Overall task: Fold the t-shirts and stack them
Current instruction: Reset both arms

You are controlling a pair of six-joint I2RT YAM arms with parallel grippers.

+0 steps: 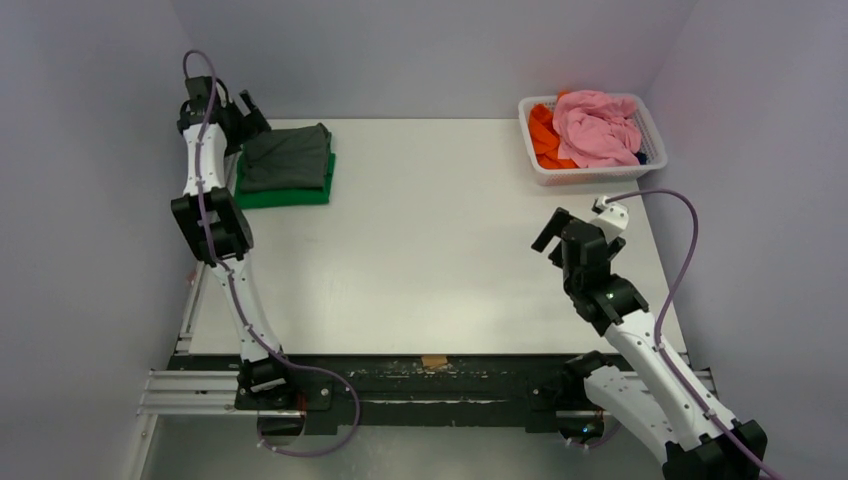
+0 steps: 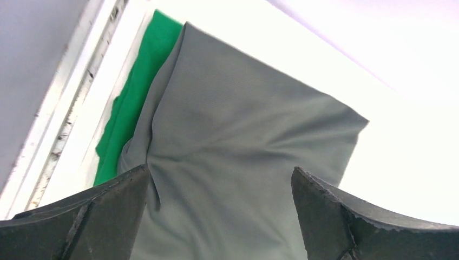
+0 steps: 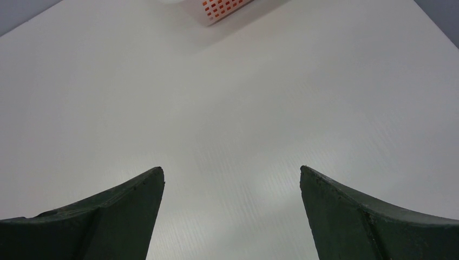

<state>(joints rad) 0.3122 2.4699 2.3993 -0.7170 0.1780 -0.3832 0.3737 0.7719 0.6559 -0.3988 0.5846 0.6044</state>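
A folded dark charcoal-grey t-shirt [image 1: 285, 157] lies on top of a folded bright green t-shirt [image 1: 290, 196] at the table's back left. In the left wrist view the grey t-shirt [image 2: 238, 141] fills the middle, and the green t-shirt [image 2: 135, 92] shows as a strip along its left side. My left gripper [image 1: 243, 122] hovers just over the stack's back left edge. It [image 2: 221, 170] is open, its fingers spread above the grey cloth and gripping nothing. My right gripper [image 1: 568, 236] stands open over bare table at the right, and between its fingers [image 3: 231, 169] only the white tabletop shows.
A white mesh basket [image 1: 592, 179] sits at the back right corner, holding a pink cloth [image 1: 597, 125] and an orange cloth [image 1: 545, 135]. A corner of the basket [image 3: 216, 8] shows at the top of the right wrist view. Grey walls close in the table on three sides.
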